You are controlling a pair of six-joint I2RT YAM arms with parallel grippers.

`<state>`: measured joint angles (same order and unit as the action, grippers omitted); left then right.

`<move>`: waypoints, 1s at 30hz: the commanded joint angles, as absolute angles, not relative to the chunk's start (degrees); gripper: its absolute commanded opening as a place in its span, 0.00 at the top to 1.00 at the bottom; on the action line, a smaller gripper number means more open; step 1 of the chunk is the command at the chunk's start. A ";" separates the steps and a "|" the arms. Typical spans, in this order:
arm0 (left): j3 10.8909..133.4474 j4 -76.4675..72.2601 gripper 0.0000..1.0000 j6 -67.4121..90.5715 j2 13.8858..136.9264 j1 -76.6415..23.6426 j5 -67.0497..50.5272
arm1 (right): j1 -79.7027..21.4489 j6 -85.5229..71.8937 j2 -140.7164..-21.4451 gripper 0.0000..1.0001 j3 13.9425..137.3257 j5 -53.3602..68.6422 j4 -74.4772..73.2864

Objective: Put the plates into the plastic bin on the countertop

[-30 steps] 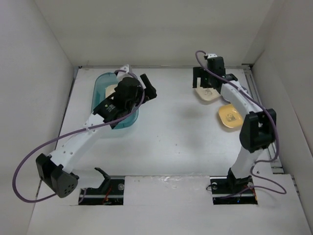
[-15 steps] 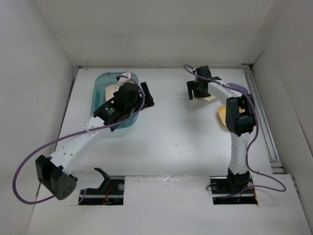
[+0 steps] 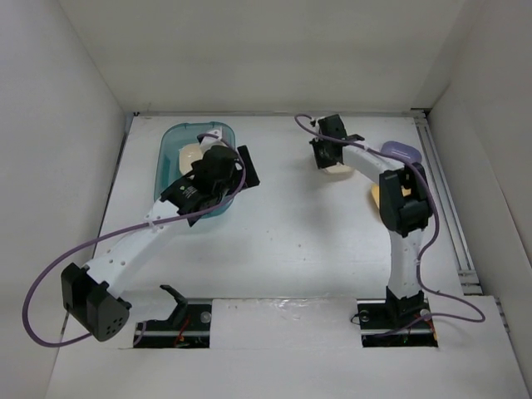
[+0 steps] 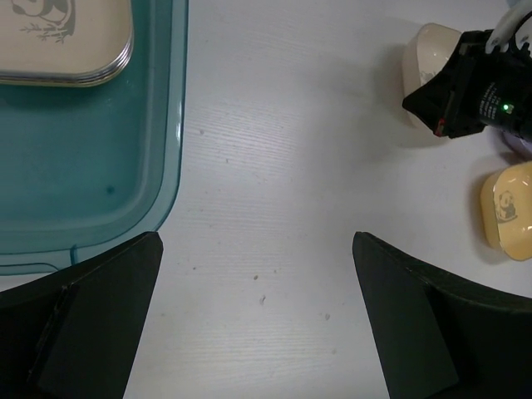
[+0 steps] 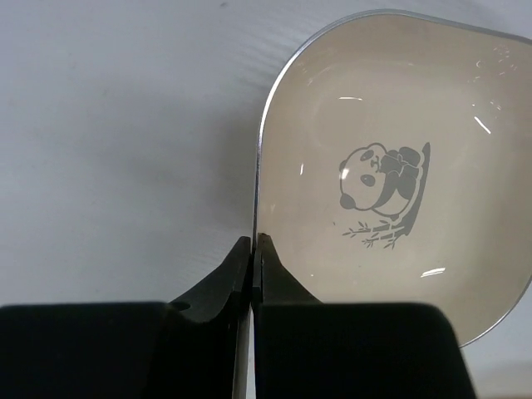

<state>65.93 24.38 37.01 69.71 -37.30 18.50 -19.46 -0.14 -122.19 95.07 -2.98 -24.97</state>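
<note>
The job looks partly done, with more left than a single trip: inside the plastic bin, against its far end, lies a cream plate with a panda mark, and the layered rims under it suggest a stack, though how many dishes it holds cannot be counted. Three plates show outside the bin, all well to its right on the countertop. The nearest of them to the bin is a cream plate, and the right gripper has its fingers pinched tight on that plate's rim; from the left wrist view the dish seems tipped up on edge rather than lying flat, so I judge it to be the one in hand, with the whole carry across to the bin yet to come. Farther right of the bin sits a lavender plate, and nearer the arm bases a yellow plate, partly hidden by the right arm from above; neither is touched. The left gripper hangs just off the bin's right rim with its fingers spread wide and nothing between them, so it carries no plate
</note>
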 commanded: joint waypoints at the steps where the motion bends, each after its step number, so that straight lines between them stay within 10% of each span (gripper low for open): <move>1: 65.57 23.91 0.00 35.60 67.50 -35.08 19.79 | -22.49 -1.32 -118.14 1.00 90.45 4.38 -24.18; 11: 75.49 28.20 0.00 25.85 77.41 -27.95 6.89 | -39.17 8.24 -88.25 1.00 68.47 13.02 -17.56; 30: 69.09 31.82 0.05 20.74 76.90 -29.26 -2.90 | -66.45 18.62 -92.20 1.00 79.80 -16.34 -27.25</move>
<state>71.09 31.07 22.46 79.20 -28.29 -1.15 -66.11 15.73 -93.47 75.16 -10.63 -28.23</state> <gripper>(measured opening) 0.957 0.035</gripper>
